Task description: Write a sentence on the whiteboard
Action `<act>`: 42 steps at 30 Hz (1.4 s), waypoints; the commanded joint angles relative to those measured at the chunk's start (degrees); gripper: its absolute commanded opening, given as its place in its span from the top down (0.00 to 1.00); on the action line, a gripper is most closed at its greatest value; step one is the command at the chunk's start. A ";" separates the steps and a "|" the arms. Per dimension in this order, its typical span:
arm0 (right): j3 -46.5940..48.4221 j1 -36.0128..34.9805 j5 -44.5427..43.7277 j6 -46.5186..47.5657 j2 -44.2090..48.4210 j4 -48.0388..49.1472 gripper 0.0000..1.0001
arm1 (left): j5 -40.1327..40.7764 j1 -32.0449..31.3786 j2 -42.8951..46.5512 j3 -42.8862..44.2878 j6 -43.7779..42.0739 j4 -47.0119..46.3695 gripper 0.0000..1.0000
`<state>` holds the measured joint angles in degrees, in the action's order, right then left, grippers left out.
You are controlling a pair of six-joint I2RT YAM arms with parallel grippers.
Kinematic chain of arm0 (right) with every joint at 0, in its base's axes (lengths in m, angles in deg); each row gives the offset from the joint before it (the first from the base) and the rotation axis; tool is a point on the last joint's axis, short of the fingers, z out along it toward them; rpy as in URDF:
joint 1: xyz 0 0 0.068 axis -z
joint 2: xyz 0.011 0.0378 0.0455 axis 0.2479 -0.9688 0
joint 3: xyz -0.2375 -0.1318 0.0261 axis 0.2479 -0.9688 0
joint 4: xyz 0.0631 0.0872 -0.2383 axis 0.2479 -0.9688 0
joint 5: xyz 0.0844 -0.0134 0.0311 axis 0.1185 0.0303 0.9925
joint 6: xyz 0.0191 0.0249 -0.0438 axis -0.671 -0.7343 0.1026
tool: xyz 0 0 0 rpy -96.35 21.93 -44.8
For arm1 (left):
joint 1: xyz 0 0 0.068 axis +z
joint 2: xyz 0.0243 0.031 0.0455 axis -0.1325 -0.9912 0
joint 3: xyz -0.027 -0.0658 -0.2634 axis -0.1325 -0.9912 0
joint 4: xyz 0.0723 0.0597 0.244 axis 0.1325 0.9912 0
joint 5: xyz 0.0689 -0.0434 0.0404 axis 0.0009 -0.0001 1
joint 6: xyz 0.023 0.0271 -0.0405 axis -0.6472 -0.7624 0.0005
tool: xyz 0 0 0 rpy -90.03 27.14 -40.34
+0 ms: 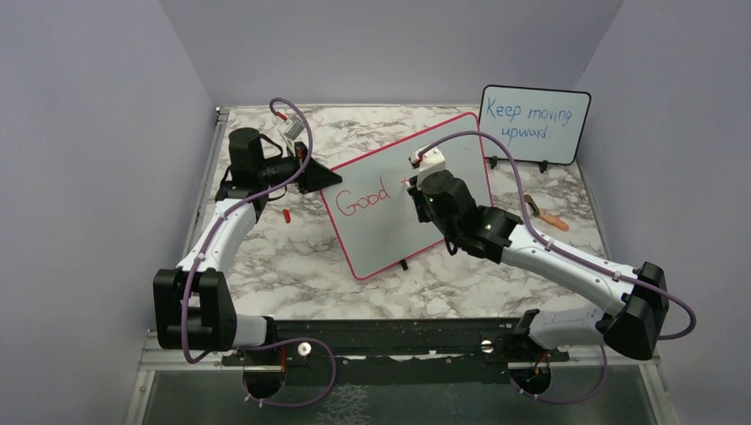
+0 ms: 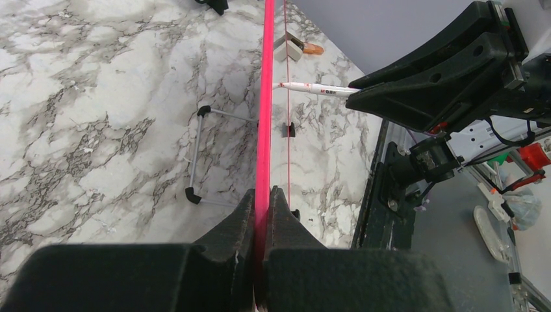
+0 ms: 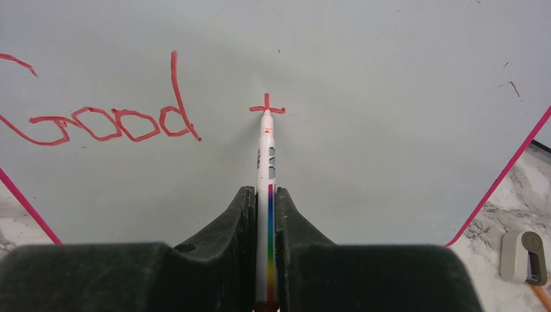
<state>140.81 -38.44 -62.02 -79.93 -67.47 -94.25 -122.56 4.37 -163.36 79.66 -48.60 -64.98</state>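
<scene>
Now left pincer (image 2: 262, 196) clamps whiteboard (image 1: 383, 237) edge; right pincer (image 3: 266, 195) clamps marker (image 3: 266, 153), tip at sentence (image 3: 114, 123); smaller board (image 1: 534, 121) behind.

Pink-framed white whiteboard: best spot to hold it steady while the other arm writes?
Pinch the pink-framed whiteboard by its thin edge nearest the left arm, coming from that side, jaws straddling front and back. The panel is flat, thin, propped on a grey wire stand, so only an edge suits a pinch; that side is clear of the red-ink marker. The left gripper is shut there.
</scene>
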 commanded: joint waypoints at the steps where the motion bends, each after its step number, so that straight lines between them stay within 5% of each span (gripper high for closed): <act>1: -1.13 0.14 2.25 -0.92 -0.16 -3.21 0.99 | 0.24 -1.85 -1.65 -0.69 -5.16 4.48 1.00; 26: -2.82 0.17 -5.02 -0.82 1.34 -2.70 0.99 | 0.26 -1.84 -1.66 -0.69 -5.16 4.49 1.00; 42: 0.35 0.22 -1.77 2.49 4.48 2.90 0.99 | 0.32 -1.82 -1.61 -0.69 -5.18 4.49 1.00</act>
<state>138.69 -38.44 -64.23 -79.25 -63.63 -95.13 -122.60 4.37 -163.47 79.88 -48.84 -64.70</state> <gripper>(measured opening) 0.159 0.033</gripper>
